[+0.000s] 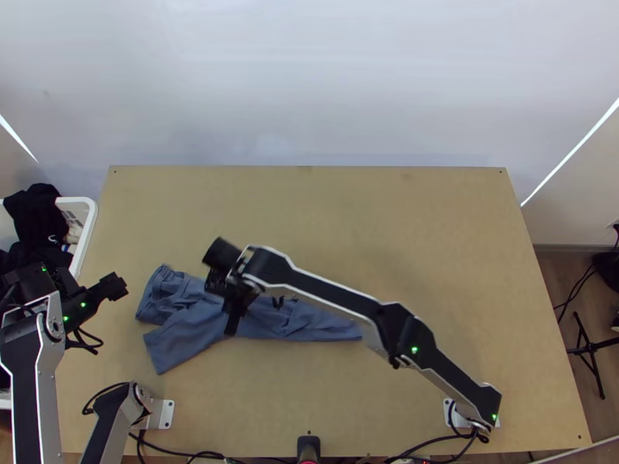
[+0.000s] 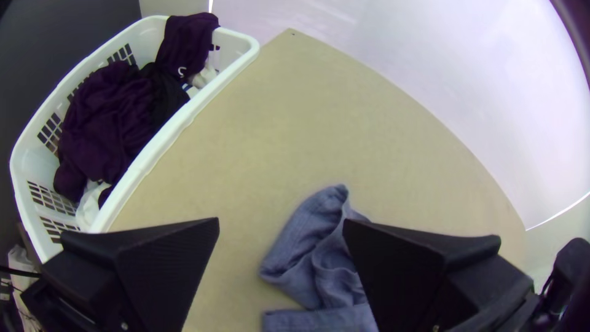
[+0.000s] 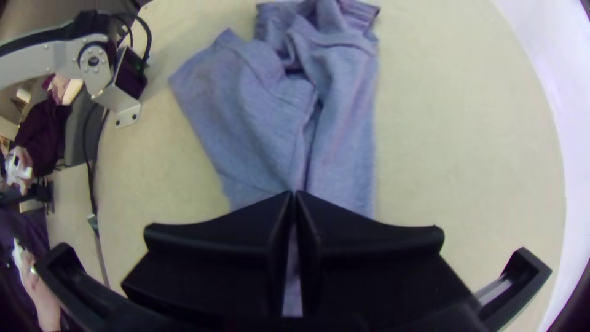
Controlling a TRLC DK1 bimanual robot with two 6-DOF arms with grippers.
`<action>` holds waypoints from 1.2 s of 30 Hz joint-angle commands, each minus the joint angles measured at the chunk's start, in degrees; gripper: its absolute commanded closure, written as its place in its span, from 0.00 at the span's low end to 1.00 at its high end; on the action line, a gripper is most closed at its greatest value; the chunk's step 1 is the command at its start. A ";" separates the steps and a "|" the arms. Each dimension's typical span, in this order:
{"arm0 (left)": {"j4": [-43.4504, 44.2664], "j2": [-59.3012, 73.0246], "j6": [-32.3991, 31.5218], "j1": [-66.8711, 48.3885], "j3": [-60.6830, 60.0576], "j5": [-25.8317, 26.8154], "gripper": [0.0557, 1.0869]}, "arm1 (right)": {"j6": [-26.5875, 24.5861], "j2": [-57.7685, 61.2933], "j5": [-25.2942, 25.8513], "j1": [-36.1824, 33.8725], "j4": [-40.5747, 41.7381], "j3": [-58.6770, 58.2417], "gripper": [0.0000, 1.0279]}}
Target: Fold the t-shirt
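Observation:
The blue-grey t-shirt (image 1: 186, 332) lies bunched in a long strip across the table's left and middle, one part angling toward the near edge. In the top view, my left gripper (image 1: 116, 286) is beside its left end, and my right gripper (image 1: 233, 317) is over its middle, hiding part of it. The left wrist view shows my left gripper (image 2: 281, 229) open, with the t-shirt's end between its fingers and bare table beyond. My right gripper (image 3: 294, 195) is shut, fingertips together over the creased t-shirt (image 3: 258, 117); I cannot make out cloth pinched between them.
A white basket (image 2: 184, 117) with dark clothes (image 2: 110, 117) stands at the table's left edge. Bare wood (image 1: 348, 216) stretches behind and right of the cloth. My right arm crosses the table from the lower right. Cables (image 1: 433, 442) run along the near edge.

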 commanded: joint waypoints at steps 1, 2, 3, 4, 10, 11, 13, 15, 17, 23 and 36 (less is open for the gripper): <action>0.42 0.78 0.04 -0.39 0.27 0.05 0.05 | 4.58 -6.64 -0.39 -4.05 0.07 -0.46 0.97; 0.42 0.96 0.04 -0.48 0.36 0.05 0.05 | 4.93 -7.79 -0.39 -5.01 0.07 -0.81 0.97; 0.42 1.22 0.12 -0.56 0.53 0.05 0.05 | 5.37 -9.02 -0.39 -6.15 0.07 -1.34 0.97; 0.60 1.31 0.04 -0.74 0.62 0.05 0.05 | 5.72 -10.07 -0.39 -7.12 -0.02 -1.87 0.97; 0.78 2.28 -0.05 -2.76 2.29 0.05 0.05 | 8.18 -16.40 -0.39 -14.68 -0.73 -6.70 0.97; 0.69 2.54 -0.05 -3.29 2.64 0.05 0.05 | 8.27 -17.37 -0.39 -15.91 -0.73 -7.84 0.97; 0.60 3.07 -0.05 -3.99 3.17 0.05 0.05 | 8.62 -19.39 -0.39 -18.64 -0.55 -10.39 0.97; 0.42 3.42 0.04 -4.52 3.96 0.05 0.05 | 8.62 -21.32 -0.30 -21.27 0.42 -14.17 0.97; -0.19 3.77 0.04 -5.40 4.84 0.05 0.05 | 9.15 -23.69 -0.21 -24.08 2.97 -19.36 0.97; -2.48 4.21 0.04 -7.33 8.18 -0.03 0.05 | 9.15 -29.06 1.81 -33.49 11.49 -35.53 0.97; -7.13 3.69 0.21 -9.18 12.05 -0.21 0.05 | 9.41 -31.78 14.55 -53.18 26.70 -56.36 0.55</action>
